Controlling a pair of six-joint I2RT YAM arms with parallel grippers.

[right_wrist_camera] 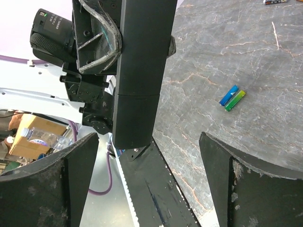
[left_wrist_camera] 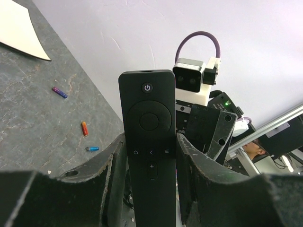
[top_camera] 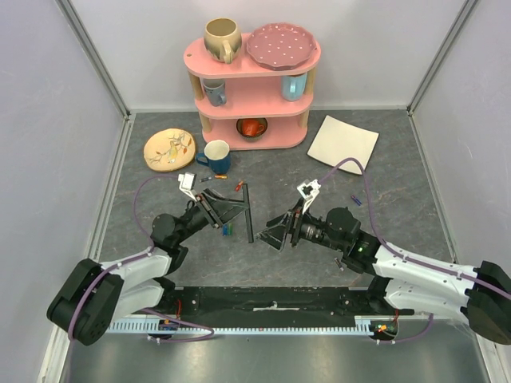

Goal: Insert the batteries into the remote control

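The remote is held in the air above the middle of the grey table, turned on its long edge and running from 12 to 6 o'clock in the top view. The left gripper is clenched on it, one finger pressed against each long side just below the ring of buttons. The button face looks toward the left arm, while the plain back, crossed by a thin seam, faces the right arm. The right gripper stands released at 3 o'clock of the remote's near end, with its two fingers spread wide, touching nothing; from its own camera the remote's lower end hangs between and above them. A blue and green pair of batteries lies side by side, touching, on the table just at 9 o'clock of the remote's near end. Three more lie loose and apart on the side at 3 o'clock: a purple battery, an orange battery and a small blue battery. Another orange one rests at 11 o'clock of the remote, near a dark blue mug. At 12 o'clock stands a pink shelf carrying cups and a plate; a painted dish lies at 10 o'clock and a white napkin at 2 o'clock
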